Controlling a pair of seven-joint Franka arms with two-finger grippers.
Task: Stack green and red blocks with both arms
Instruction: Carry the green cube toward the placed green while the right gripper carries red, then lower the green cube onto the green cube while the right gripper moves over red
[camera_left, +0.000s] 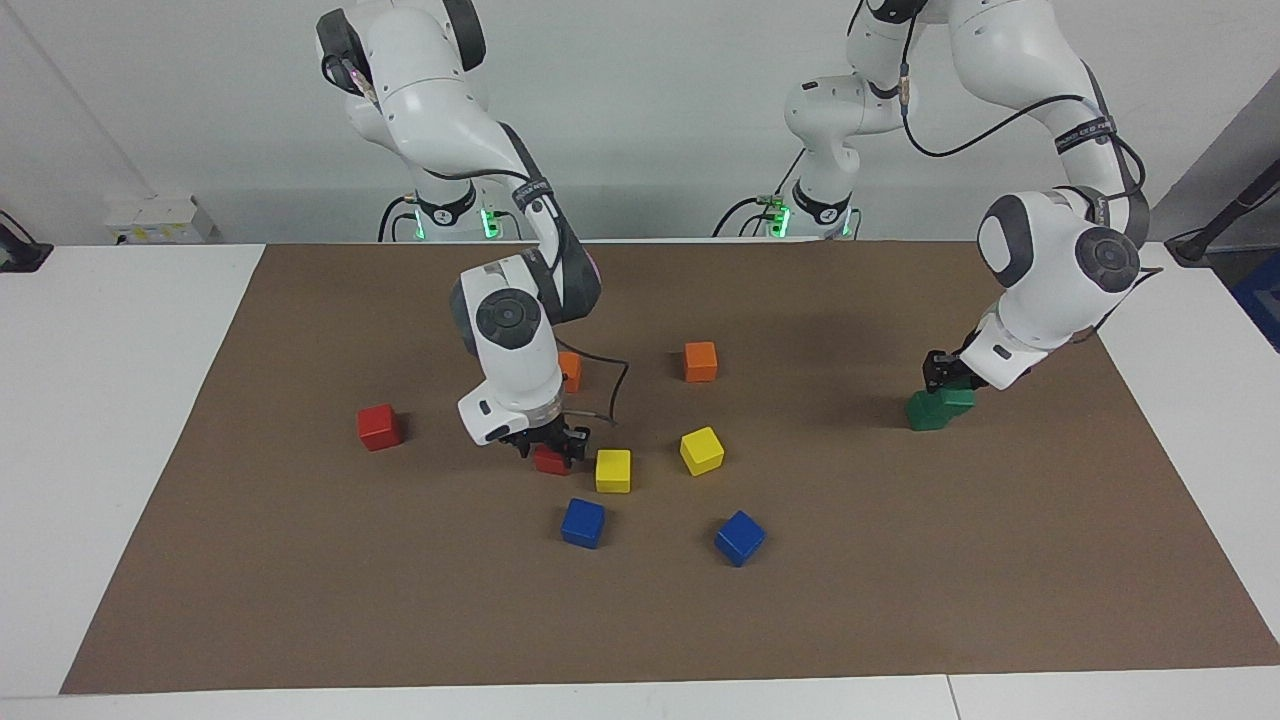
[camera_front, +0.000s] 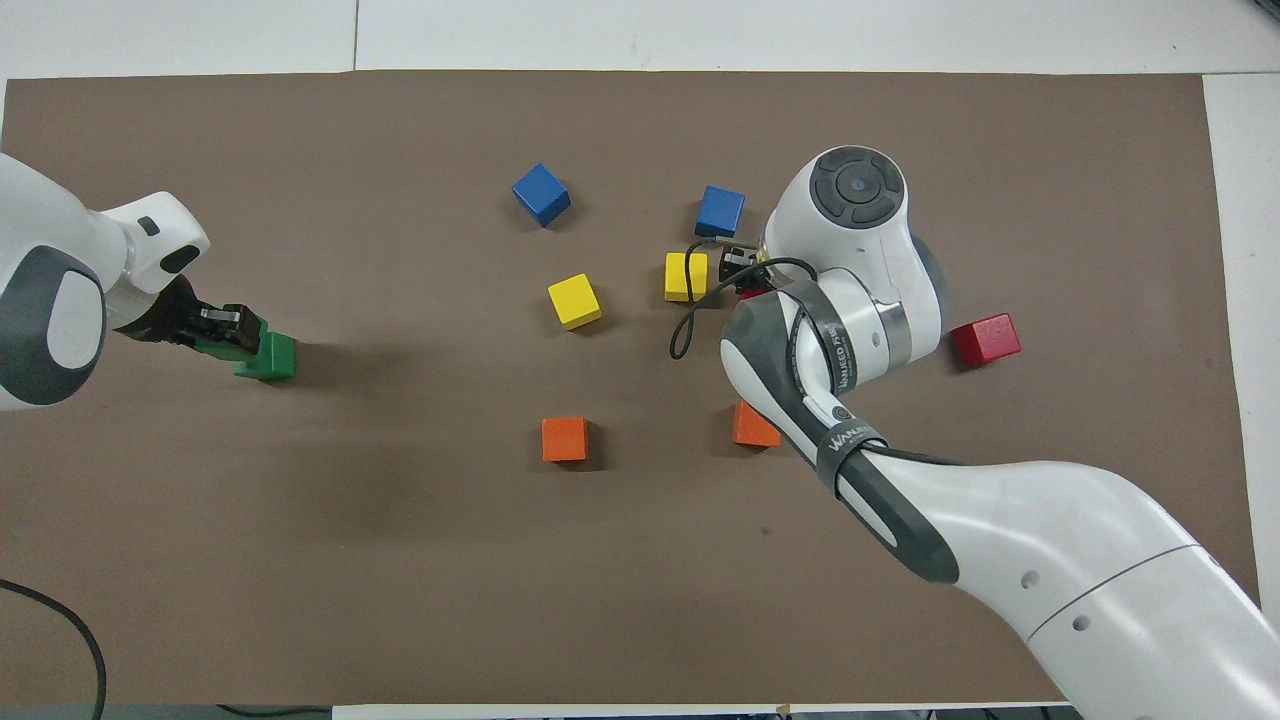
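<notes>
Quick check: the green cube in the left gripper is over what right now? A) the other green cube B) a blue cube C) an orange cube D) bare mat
A: in the facing view the left gripper holds one green cube over the other green cube at the left arm's end of the mat.

A white bench (camera_left: 120, 420) carries a brown mat (camera_left: 900, 580) over most of its top. On the mat lie two blue cubes (camera_left: 583, 523), two yellow cubes (camera_left: 702, 450), two orange cubes (camera_left: 700, 361), a red cube (camera_left: 378, 427) toward the right arm's end, another red cube (camera_left: 549, 461) beside a yellow one, and a green cube (camera_left: 924, 412) toward the left arm's end.
</notes>
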